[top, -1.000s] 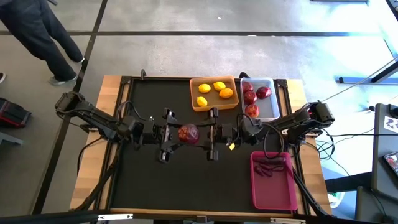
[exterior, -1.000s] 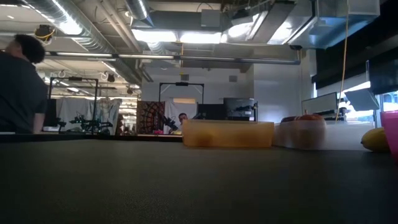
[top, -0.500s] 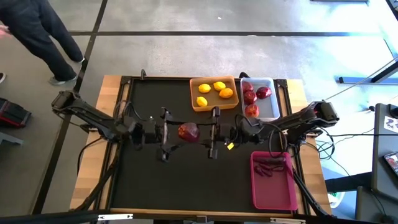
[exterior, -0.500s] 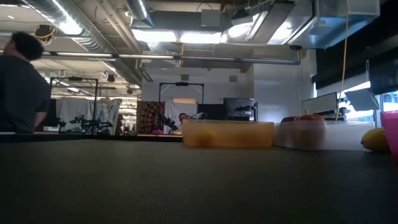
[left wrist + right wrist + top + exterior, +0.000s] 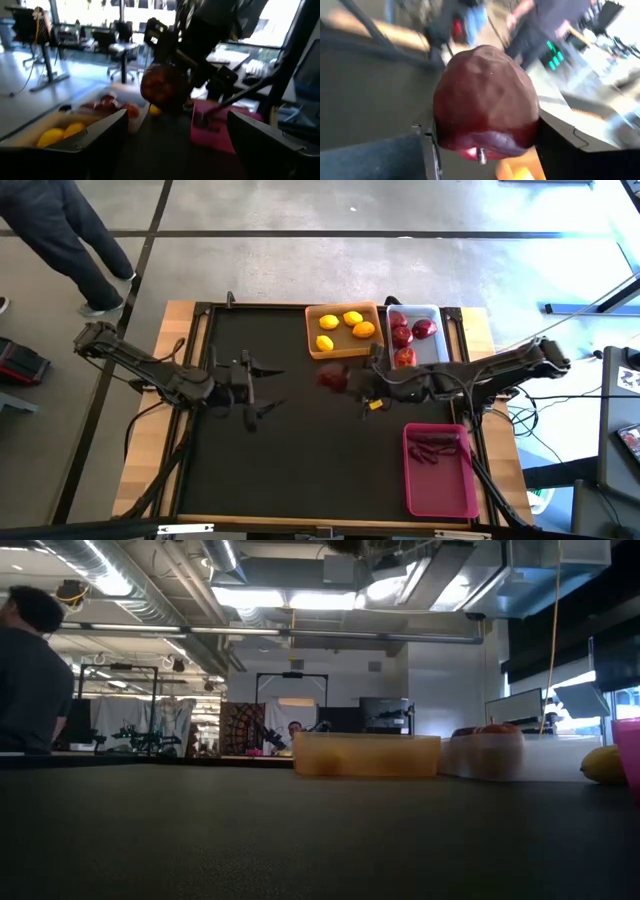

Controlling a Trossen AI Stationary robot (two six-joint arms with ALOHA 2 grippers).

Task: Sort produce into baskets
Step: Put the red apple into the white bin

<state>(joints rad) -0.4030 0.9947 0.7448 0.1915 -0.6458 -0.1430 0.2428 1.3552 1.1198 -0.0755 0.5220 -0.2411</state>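
Right gripper (image 5: pixel 345 383) clamps round dark-red apple (image 5: pixel 332 379) | your white translucent basket (image 5: pixel 440 340) lies just beyond | left gripper (image 5: pixel 262 387) gapes empty

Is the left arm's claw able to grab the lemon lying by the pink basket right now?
Probably not. The lemon lies on the table's right side, and the right gripper, holding a red apple, reaches across between it and the open left gripper.

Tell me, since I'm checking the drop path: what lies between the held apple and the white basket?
High view: the right gripper and its arm separate the apple from the white basket.
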